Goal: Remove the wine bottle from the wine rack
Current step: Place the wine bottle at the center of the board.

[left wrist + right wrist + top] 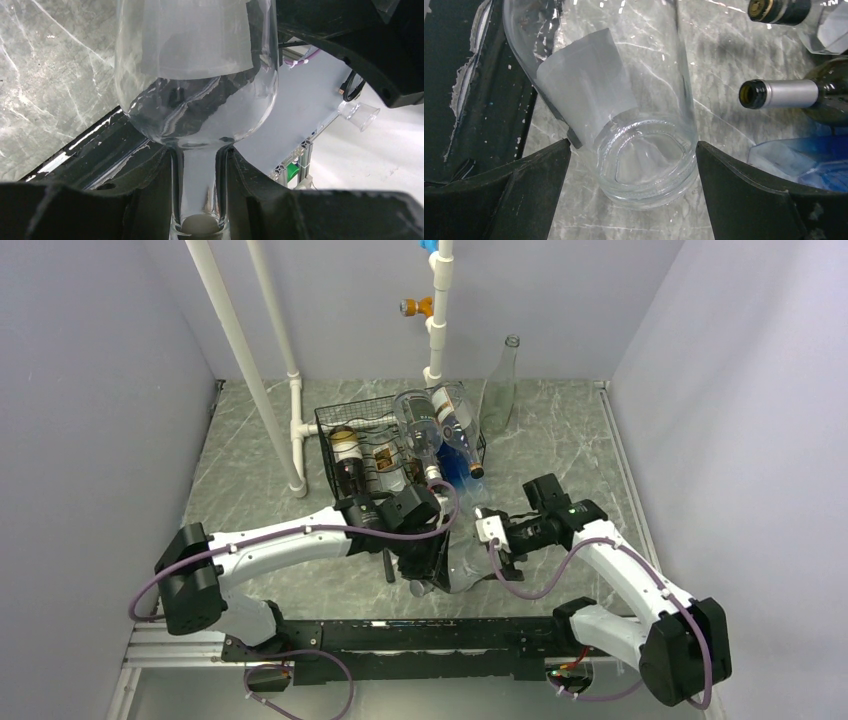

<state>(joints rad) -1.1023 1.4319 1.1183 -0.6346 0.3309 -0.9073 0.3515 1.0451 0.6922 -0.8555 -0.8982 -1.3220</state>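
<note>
A clear glass wine bottle [463, 565] with a pale label is off the wine rack [335, 420], out over the marble table in front of it. My left gripper [430, 565] is shut on its thin neck. The left wrist view shows the neck [200, 185] pinched between the two black fingers, with the bottle's shoulder [200, 75] above them. My right gripper [492, 542] is at the bottle's other end. In the right wrist view that gripper [633, 160] stands open and wide on either side of the bottle's round base [646, 165], not clamped on it.
The black wire rack still holds several bottles, among them a dark one with a silver capsule [784, 93] and a blue one [809, 160], their necks pointing at my arms. An upright clear bottle [500, 390] stands to the right of the rack. White pipes [240, 360] rise at the back left.
</note>
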